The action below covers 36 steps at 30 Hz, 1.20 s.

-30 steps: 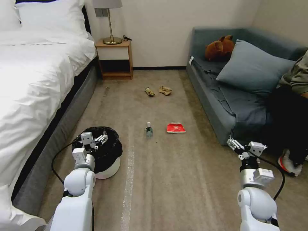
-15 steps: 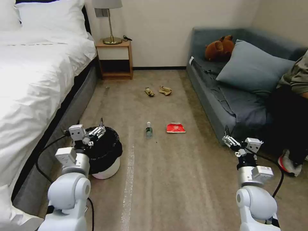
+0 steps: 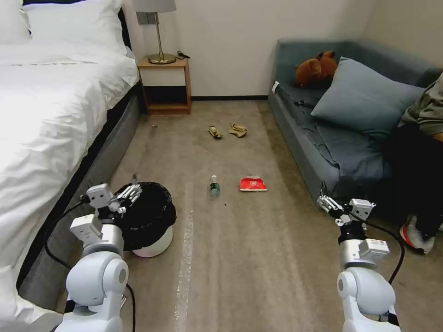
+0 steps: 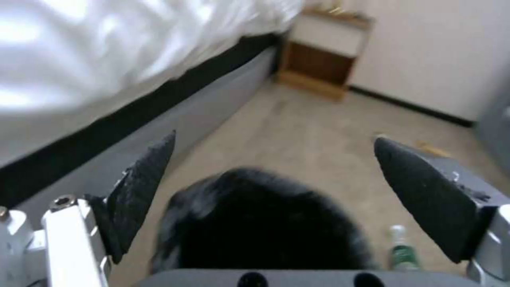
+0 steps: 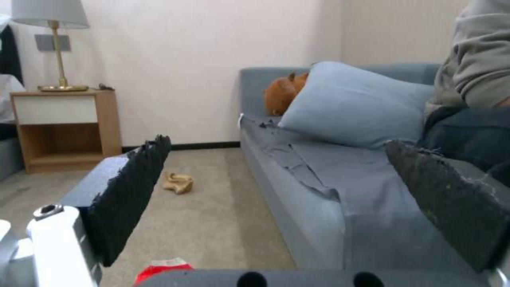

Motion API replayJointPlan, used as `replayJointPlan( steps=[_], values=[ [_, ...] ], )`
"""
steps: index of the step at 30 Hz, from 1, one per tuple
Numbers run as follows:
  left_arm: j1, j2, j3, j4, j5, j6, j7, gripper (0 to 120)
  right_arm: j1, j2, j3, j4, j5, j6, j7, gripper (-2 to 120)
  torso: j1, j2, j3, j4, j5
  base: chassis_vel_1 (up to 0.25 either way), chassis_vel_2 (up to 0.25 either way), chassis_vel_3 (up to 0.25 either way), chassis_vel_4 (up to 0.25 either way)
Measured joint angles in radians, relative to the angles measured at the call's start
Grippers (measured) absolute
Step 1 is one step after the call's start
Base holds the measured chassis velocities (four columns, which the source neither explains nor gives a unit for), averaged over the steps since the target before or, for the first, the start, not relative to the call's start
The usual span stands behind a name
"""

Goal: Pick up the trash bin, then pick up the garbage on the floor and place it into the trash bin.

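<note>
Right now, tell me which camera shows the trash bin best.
The head view: the trash bin appears whole, white body and black bag over the rim, standing on the carpet beside the bed, with the open left gripper above its rim. The left wrist view gives a blurred black top. The right wrist view faces the sofa instead.

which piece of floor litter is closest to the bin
The clear bottle with the green label, lying just right of the trash bin. The red-white packet lies farther right; the snack wrapper and crumpled paper lie near the far wall.
</note>
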<state>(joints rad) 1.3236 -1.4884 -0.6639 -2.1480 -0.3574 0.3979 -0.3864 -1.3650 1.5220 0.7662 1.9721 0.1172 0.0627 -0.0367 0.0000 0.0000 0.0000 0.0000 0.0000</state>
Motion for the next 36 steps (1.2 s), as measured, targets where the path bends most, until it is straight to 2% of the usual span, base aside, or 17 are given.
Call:
replayJointPlan(
  steps=[1, 2, 5, 6, 8, 9, 11, 12, 14, 24, 26, 27, 29, 30, 31, 34, 36],
  values=[
    [0.001, -0.004, -0.004, 0.010, -0.017, 0.005, -0.035, 100, 0.000, 0.000, 0.000, 0.000, 0.000, 0.002, 0.000, 100, 0.000, 0.000, 0.000, 0.0000, -0.0002, 0.000, 0.000, 0.000, 0.000],
    [0.001, -0.004, -0.004, 0.010, -0.017, 0.005, -0.035, 100, 0.000, 0.000, 0.000, 0.000, 0.000, 0.002, 0.000, 100, 0.000, 0.000, 0.000, 0.0000, -0.0002, 0.000, 0.000, 0.000, 0.000],
    [0.003, -0.015, -0.020, 0.042, -0.071, 0.021, -0.144, 100, -0.004, 0.003, -0.003, -0.001, -0.002, 0.011, -0.001, 100, 0.000, 0.000, 0.000, 0.0000, 0.0000, 0.000, 0.000, 0.000, 0.000],
    [0.003, -0.015, -0.020, 0.042, -0.071, 0.021, -0.144, 100, -0.004, 0.003, -0.003, -0.001, -0.002, 0.011, -0.001, 100, 0.000, 0.000, 0.000, 0.0000, 0.0000, 0.000, 0.000, 0.000, 0.000],
    [0.004, -0.022, -0.029, 0.062, -0.106, 0.030, -0.216, 100, -0.009, 0.005, -0.005, -0.001, -0.004, 0.013, -0.003, 100, 0.000, 0.000, 0.000, 0.0000, 0.0000, 0.000, 0.000, 0.000, 0.000],
    [0.004, -0.022, -0.029, 0.062, -0.106, 0.030, -0.216, 100, -0.009, 0.005, -0.005, -0.001, -0.004, 0.013, -0.003, 100, 0.000, 0.000, 0.000, 0.0000, 0.0000, 0.000, 0.000, 0.000, 0.000],
    [0.006, -0.031, -0.040, 0.086, -0.148, 0.042, -0.299, 100, -0.011, 0.005, -0.005, 0.000, -0.006, 0.016, -0.005, 100, 0.000, 0.000, 0.000, 0.0000, 0.0000, 0.000, 0.000, 0.000, 0.000],
    [0.006, -0.031, -0.040, 0.086, -0.148, 0.042, -0.299, 100, -0.011, 0.005, -0.005, 0.000, -0.006, 0.016, -0.005, 100, 0.000, 0.000, 0.000, 0.0000, 0.0000, 0.000, 0.000, 0.000, 0.000],
    [0.008, -0.039, -0.050, 0.106, -0.184, 0.052, -0.373, 100, -0.013, 0.005, -0.009, 0.000, -0.006, 0.020, -0.011, 100, 0.000, 0.000, 0.000, 0.0001, -0.0001, 0.000, 0.000, 0.000, 0.000],
    [0.007, -0.042, -0.054, 0.118, -0.201, 0.056, -0.401, 100, -0.027, 0.009, -0.018, -0.009, -0.018, 0.044, -0.028, 100, 0.000, 0.000, 0.000, 0.0000, 0.0001, 0.000, 0.000, 0.000, 0.000],
    [-0.028, -0.041, -0.057, 0.172, -0.228, 0.047, -0.421, 100, -0.030, 0.013, -0.019, -0.013, -0.024, 0.051, -0.030, 100, 0.000, 0.000, 0.000, 0.0001, 0.0001, 0.000, 0.000, 0.000, 0.000],
    [-0.028, -0.041, -0.057, 0.172, -0.228, 0.047, -0.421, 100, -0.030, 0.013, -0.019, -0.013, -0.024, 0.051, -0.030, 100, 0.000, 0.000, 0.000, 0.0001, 0.0001, 0.000, 0.000, 0.000, 0.000],
    [-0.078, -0.039, -0.059, 0.249, -0.266, 0.028, -0.442, 100, -0.032, 0.016, -0.019, -0.014, -0.027, 0.055, -0.031, 100, 0.000, 0.000, 0.000, 0.0000, -0.0001, 0.000, 0.000, 0.000, 0.000],
    [-0.078, -0.039, -0.059, 0.249, -0.266, 0.028, -0.442, 100, -0.032, 0.016, -0.019, -0.014, -0.027, 0.055, -0.031, 100, 0.000, 0.000, 0.000, 0.0000, -0.0001, 0.000, 0.000, 0.000, 0.000],
    [-0.108, -0.037, -0.061, 0.296, -0.290, 0.016, -0.456, 100, -0.032, 0.016, -0.019, -0.015, -0.028, 0.055, -0.032, 100, 0.000, 0.000, 0.000, -0.0001, 0.0000, 0.000, 0.000, 0.000, 0.000],
    [-0.130, -0.037, -0.062, 0.327, -0.302, 0.010, -0.461, 100, -0.031, 0.015, -0.019, -0.016, -0.033, 0.056, -0.033, 100, 0.000, 0.000, 0.000, -0.0001, -0.0004, 0.000, 0.000, 0.000, 0.000],
    [-0.170, -0.037, -0.061, 0.388, -0.325, -0.016, -0.465, 99, -0.028, 0.017, -0.021, -0.022, -0.042, 0.061, -0.034, 100, 0.000, 0.000, 0.000, 0.0003, -0.0001, 0.000, 0.000, 0.000, 0.000]
  ],
)
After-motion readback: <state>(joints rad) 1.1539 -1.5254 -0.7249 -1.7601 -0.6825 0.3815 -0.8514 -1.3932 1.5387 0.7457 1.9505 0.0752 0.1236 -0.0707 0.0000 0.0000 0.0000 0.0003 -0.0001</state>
